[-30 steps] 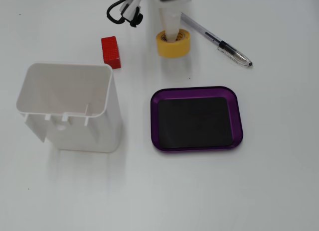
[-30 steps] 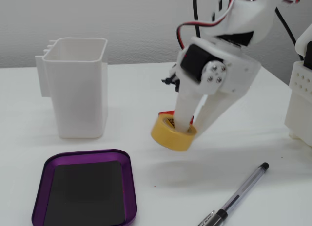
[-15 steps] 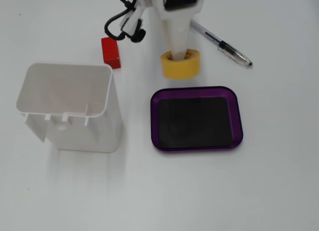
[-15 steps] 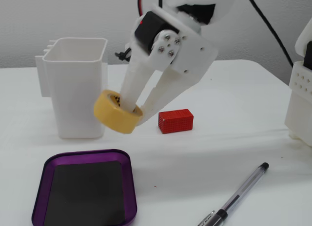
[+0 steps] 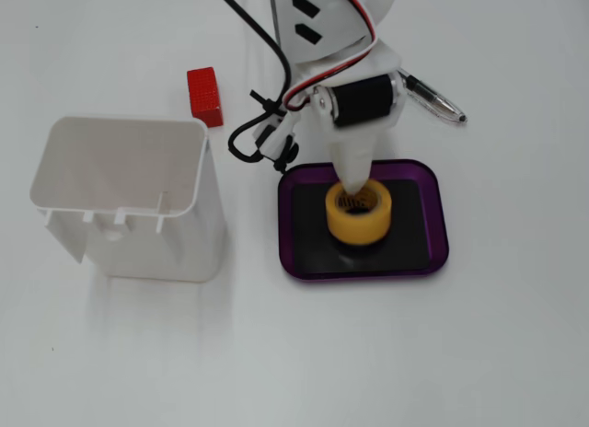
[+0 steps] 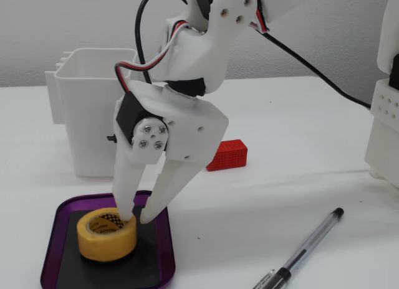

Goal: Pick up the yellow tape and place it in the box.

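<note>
Yellow tape (image 6: 106,233) sits on the box (image 6: 163,251) mat; the hand (image 6: 136,217) straddles its wall, apparently loosely, fingers parted.

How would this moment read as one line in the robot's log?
small yellow tape roll: in shallow purple tray | fingers: straddling roll wall | grip: unclear

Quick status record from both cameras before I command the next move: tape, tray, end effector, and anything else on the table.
tape: yellow ring-shaped tape roll lying flat on the black mat inside the tray
tray: shallow purple rectangular tray, flat on the white table
end effector: white two-finger end effector pointing down, one finger inside the roll's core, the other outside its wall; whether it is pinching or released cannot be told
bin: tall white plastic bin beside the tray, apart from it
others: red block and pen, both outside the tray
</note>
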{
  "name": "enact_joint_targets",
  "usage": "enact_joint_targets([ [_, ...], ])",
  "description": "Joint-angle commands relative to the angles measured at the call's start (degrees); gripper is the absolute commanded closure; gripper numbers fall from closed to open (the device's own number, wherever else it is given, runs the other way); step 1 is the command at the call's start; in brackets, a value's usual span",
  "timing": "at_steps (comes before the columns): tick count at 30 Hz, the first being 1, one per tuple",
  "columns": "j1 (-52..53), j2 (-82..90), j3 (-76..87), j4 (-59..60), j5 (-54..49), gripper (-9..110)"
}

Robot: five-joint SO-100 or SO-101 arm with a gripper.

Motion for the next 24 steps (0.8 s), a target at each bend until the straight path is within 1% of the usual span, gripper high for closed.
enact_joint_targets([
  [1,0.3,0.6,-2.0,-0.3,-0.2,93],
  [3,0.5,1.1,-2.5,1.6,0.3,91],
  [8,0.9,10.4,-5.4,12.7,0.4,90],
  [12,0.5,24.7,-5.4,21.2,-0.2,90],
  [16,1.0,40.9,-4.2,25.9,-0.1,90],
  [20,1.1,56.1,3.7,29.4,0.3,90],
  [24,1.1,70.7,18.0,29.5,0.2,90],
])
